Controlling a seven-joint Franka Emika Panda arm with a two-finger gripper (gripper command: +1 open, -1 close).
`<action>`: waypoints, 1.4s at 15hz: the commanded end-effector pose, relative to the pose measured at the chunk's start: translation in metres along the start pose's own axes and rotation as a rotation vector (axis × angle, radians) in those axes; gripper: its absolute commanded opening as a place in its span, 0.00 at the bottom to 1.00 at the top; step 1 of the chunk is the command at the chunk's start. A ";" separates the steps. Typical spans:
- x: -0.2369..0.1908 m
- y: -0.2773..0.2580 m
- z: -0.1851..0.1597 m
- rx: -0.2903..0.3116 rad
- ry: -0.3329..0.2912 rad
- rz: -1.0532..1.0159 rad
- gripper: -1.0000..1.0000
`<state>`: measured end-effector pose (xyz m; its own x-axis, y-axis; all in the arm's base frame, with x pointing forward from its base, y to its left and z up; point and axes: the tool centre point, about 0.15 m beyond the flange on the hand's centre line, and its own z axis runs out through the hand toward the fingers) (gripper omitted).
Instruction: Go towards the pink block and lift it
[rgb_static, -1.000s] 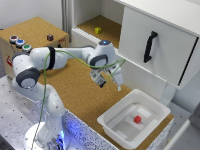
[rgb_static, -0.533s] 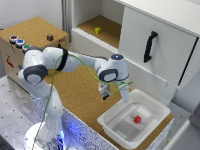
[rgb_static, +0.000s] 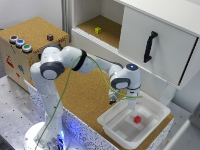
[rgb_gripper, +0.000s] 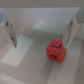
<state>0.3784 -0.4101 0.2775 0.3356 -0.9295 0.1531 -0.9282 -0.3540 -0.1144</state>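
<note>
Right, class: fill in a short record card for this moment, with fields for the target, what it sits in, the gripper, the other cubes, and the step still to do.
target: pink block, a red-pink cube marked with a letter A in the wrist view
container: white tray; the block lies on its floor
gripper: gripper open, above the tray; the block sits off-centre between the fingers, untouched
other cubes: yellow cube in the open cabinet; dark purple cube on the cork-topped box
step left: descend, close, lift

Exterior view high and angled down on the scene, wrist view close above the white tray (rgb_static: 157, 111), both sharing the pink block (rgb_gripper: 55, 50).
</note>
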 end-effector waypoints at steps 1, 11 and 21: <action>0.029 0.004 0.021 0.001 -0.184 0.137 1.00; 0.025 0.023 0.037 -0.066 -0.122 0.244 1.00; 0.031 0.024 0.057 -0.101 -0.128 0.263 0.00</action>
<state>0.3640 -0.4339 0.2344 0.1065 -0.9928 0.0543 -0.9901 -0.1109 -0.0861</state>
